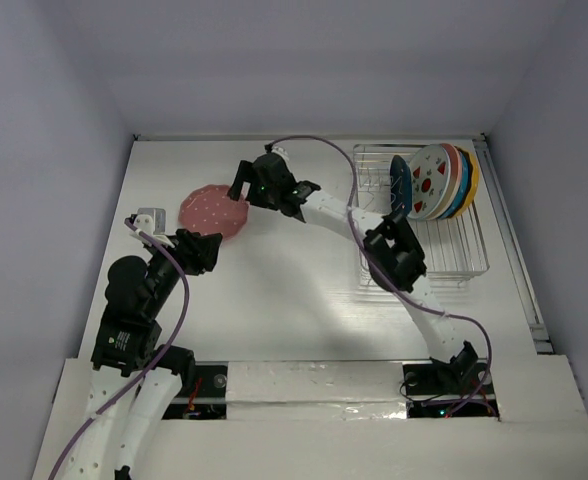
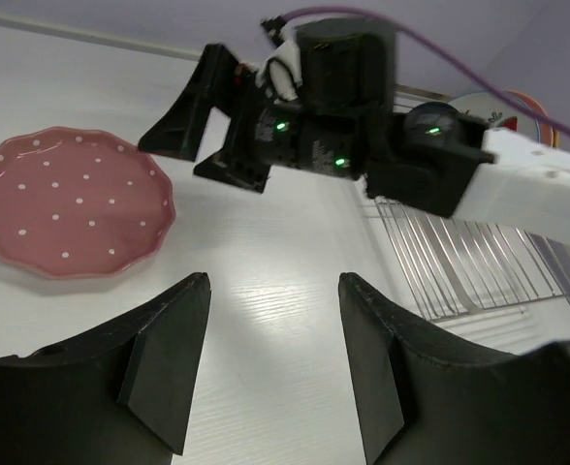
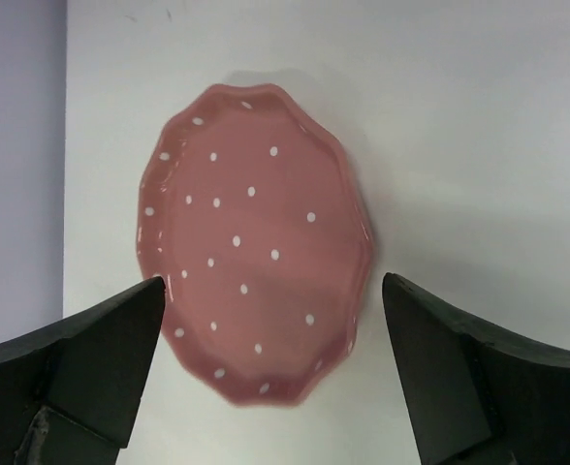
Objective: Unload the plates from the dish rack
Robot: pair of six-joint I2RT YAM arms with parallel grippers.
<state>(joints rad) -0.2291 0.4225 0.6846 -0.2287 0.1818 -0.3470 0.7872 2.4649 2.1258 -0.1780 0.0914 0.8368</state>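
Pink dotted plate (image 1: 212, 210): lying flat and face up on the table (image 1: 274, 290), far left, well apart from the rack and touching neither gripper.

Right gripper (image 3: 272, 291): hovering right over the pink plate with jaws standing wide, one finger to each side of it, nothing between them.

Left gripper (image 2: 275, 281): waiting near the plate's near-left edge, jaws parted about halfway and carrying nothing, pointing across the table toward the right arm.

Dish rack (image 1: 454, 270): sitting at the far right of the table, its near half showing bare wire.

Remaining plates (image 1: 434, 182): standing on edge at the rack's far end, packed close, five by the look of it; dark blue at the left, then white with red strawberries, then pinkish, light blue and yellow-orange rims peeking out behind.

Step in hand: judging by the open jaws over a plate at rest, finishing the set-down of the first plate, with most of the unloading yet to do.

Next move: calling for the right arm to lift clear without nudging the pink plate, swing back right to the rack, and line its fingers up on the rim of the outermost plate, probably the dark blue one. Needing a narrow, edge-on pinch, since the stack leaves little room between neighbours.
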